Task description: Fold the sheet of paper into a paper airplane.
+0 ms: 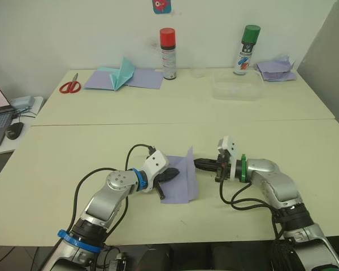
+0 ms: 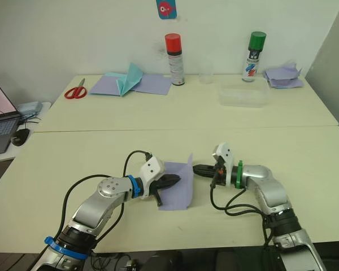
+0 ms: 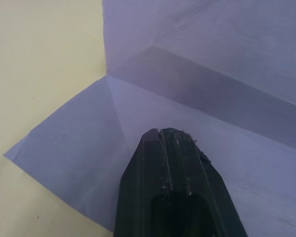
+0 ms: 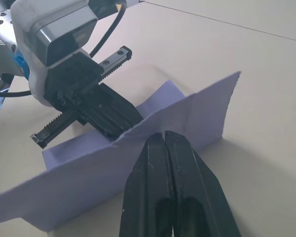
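1. Right now my left gripper (image 1: 170, 174) has its fingers (image 3: 173, 163) pressed together with nothing between them, the tips resting on the flat half of the sheet of paper (image 1: 179, 183).
2. My right gripper (image 1: 203, 165) is clenched too, empty, its tip just beside the raised flap on the sheet's far side, pointing toward the left one; from the wrist view I cannot tell whether it touches the paper.
3. That sheet lies on the tabletop (image 1: 62, 164) near its front edge, between my two grippers: one half flat, the other standing up along a centre crease.
4. Progress, as I judge it: only the lengthwise centre fold is in place. No nose corners are turned in, no wings formed, so most of the folding is left.
5. Pose: both forearms lie low over the tabletop, bent inward from the elbows, so the grippers face each other across the paper.
6. Farther back, well apart from the work, sit a teal folded paper (image 1: 120, 73) on lavender sheets, red scissors (image 1: 70, 86), two spray cans (image 1: 168, 53) and a clear tray (image 1: 237, 88).
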`<move>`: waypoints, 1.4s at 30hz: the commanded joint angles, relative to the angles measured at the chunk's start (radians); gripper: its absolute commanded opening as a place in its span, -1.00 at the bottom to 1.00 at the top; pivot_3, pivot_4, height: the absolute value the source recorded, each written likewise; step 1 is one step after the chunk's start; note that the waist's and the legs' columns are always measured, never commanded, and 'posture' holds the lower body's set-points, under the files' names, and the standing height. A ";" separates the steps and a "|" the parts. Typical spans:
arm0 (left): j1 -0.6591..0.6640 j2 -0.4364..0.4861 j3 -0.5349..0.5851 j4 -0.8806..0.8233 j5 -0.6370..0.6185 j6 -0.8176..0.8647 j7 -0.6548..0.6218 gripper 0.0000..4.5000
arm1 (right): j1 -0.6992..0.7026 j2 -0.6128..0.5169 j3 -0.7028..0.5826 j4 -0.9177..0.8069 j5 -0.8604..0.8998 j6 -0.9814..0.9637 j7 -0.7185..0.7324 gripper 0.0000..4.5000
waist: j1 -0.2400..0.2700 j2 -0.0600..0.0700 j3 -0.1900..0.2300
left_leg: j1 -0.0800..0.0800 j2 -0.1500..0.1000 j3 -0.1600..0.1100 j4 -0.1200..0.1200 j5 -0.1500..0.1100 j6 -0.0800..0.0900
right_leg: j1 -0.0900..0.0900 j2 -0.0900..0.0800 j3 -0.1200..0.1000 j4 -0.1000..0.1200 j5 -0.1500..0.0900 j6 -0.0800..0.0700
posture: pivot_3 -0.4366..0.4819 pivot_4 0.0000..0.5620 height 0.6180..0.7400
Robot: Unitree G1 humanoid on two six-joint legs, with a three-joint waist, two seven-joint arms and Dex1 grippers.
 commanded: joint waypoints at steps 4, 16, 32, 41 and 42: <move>0.035 0.044 -0.013 0.013 0.026 0.046 -0.019 -1.00 | -0.025 0.045 0.063 0.049 -0.055 -0.058 -0.024 -0.99 | -0.003 0.000 0.000 | 0.000 0.000 0.000 -0.001 0.000 0.000 | -0.001 0.000 0.000 0.000 0.000 0.000 | -0.05 -0.47 1.00; 0.117 0.111 0.068 -0.089 -0.014 0.141 -0.017 -1.00 | -0.052 0.111 0.154 0.173 -0.161 -0.114 -0.043 -0.99 | -0.033 -0.001 -0.002 | 0.006 0.002 0.000 -0.004 -0.003 -0.002 | -0.001 0.002 0.000 0.000 0.000 0.000 | -0.05 -0.47 1.00; 0.033 0.212 0.333 -0.343 -0.339 0.365 -0.074 -1.00 | -0.109 0.085 0.237 0.274 -0.272 -0.163 0.002 -0.99 | -0.029 -0.001 -0.002 | 0.007 0.019 0.000 -0.003 -0.010 -0.007 | -0.003 0.016 -0.002 -0.001 0.000 -0.001 | -0.05 -0.47 1.00; 0.060 0.199 0.036 -0.195 -0.092 0.164 -0.060 -1.00 | -0.104 0.056 0.228 0.202 -0.243 -0.125 0.046 -0.99 | -0.029 0.000 -0.002 | 0.007 0.019 0.002 -0.003 -0.010 -0.012 | -0.004 0.017 -0.001 -0.001 0.000 -0.001 | -0.05 -0.47 1.00; 0.062 0.189 0.018 -0.173 -0.076 0.149 -0.057 -1.00 | -0.100 0.044 0.226 0.171 -0.232 -0.107 0.063 -0.99 | -0.026 0.000 -0.002 | 0.007 0.019 0.002 -0.003 -0.010 -0.012 | -0.005 0.017 -0.001 -0.001 0.000 -0.001 | -0.05 -0.47 1.00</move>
